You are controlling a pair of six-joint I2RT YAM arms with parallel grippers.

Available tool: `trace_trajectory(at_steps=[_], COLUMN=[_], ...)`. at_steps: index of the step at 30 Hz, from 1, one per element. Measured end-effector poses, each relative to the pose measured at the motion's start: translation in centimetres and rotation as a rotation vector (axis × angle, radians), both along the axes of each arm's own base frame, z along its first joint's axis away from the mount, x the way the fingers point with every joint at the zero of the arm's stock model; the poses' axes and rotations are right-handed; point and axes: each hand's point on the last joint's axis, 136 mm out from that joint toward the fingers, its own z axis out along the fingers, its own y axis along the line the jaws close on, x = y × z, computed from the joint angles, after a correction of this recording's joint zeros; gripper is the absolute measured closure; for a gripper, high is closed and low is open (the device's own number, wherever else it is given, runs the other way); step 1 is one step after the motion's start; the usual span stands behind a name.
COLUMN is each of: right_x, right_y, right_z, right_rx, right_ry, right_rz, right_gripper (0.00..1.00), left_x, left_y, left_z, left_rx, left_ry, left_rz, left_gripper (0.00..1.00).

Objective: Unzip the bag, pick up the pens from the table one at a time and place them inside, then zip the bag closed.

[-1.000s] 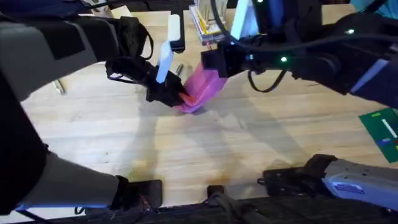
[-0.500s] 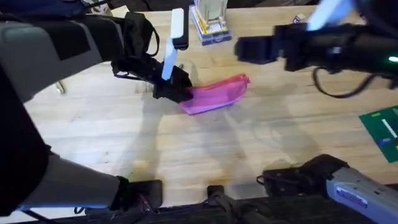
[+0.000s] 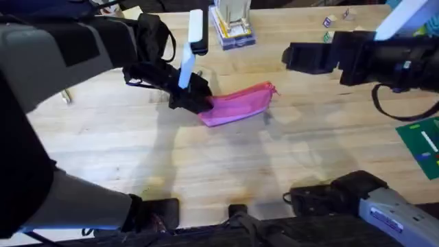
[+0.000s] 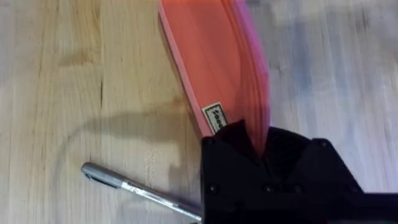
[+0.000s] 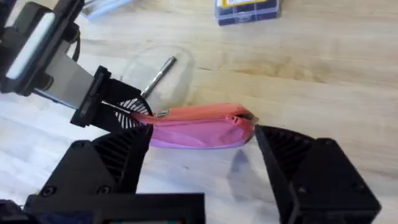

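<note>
- Clamping the near end of the bag (image 4: pixel 217 68), the left gripper (image 3: pixel 191 101) is seen with its black fingers (image 4: pixel 273 168) pressed together on the pink fabric beside a small white label.
- The right gripper (image 5: pixel 202 155) is held with fingers spread wide and nothing between them; in the overhead view it (image 3: pixel 302 57) is raised above the table, well apart from the bag.
- The bag (image 3: pixel 236 104) is held just above the table (image 3: pixel 206 165), long axis running from the left gripper toward the small pink-red pull (image 3: pixel 272 88) at its far end.
- Whether the zipper is open or closed cannot be told.
- One pen (image 4: pixel 140 190), slim and grey-silver, is found on the wood just beside the left gripper, apart from the bag; in the right wrist view it (image 5: pixel 159 70) is seen past the bag, by the left arm.
- A blue-edged box (image 5: pixel 247 9) is noted farther back on the table.
- A green card (image 3: pixel 422 145) is noted at the table's right edge.
</note>
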Motion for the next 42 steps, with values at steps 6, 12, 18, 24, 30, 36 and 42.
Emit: trace_trajectory(at_steps=[6, 12, 18, 24, 30, 36, 42], right_x=[-0.2, -1.6, -2.7, -2.7, -2.7, -2.6, -2.2], right_y=[0.0, -0.3, -0.6, -0.6, -0.6, -0.7, -1.6], right_z=[-0.3, -1.9, -3.1, -3.1, -3.1, -3.1, -3.5], right_rx=[-0.053, -0.230, -0.378, -0.532, -0.617, -0.645, -0.698], right_ry=[-0.012, -0.015, -0.031, -0.125, -0.176, -0.187, -0.166], right_rz=[0.042, 0.195, 0.339, 0.490, 0.574, 0.591, 0.568], right_gripper=[0.005, 0.004, 0.005, 0.004, 0.004, 0.004, 0.003], left_x=[0.0, 0.0, 0.0, 0.0, 0.0, 0.0, 0.0], left_y=[0.0, 0.0, 0.0, 0.0, 0.0, 0.0, 0.0], left_z=[0.0, 0.0, 0.0, 0.0, 0.0, 0.0, 0.0], left_rx=[0.000, 0.000, 0.000, 0.000, 0.000, 0.000, 0.000], left_ry=[0.000, 0.000, 0.000, 0.000, 0.000, 0.000, 0.000], left_rz=[0.000, 0.000, 0.000, 0.000, 0.000, 0.000, 0.000], left_gripper=[0.959, 0.959, 0.959, 0.959, 0.959, 0.959, 0.959])
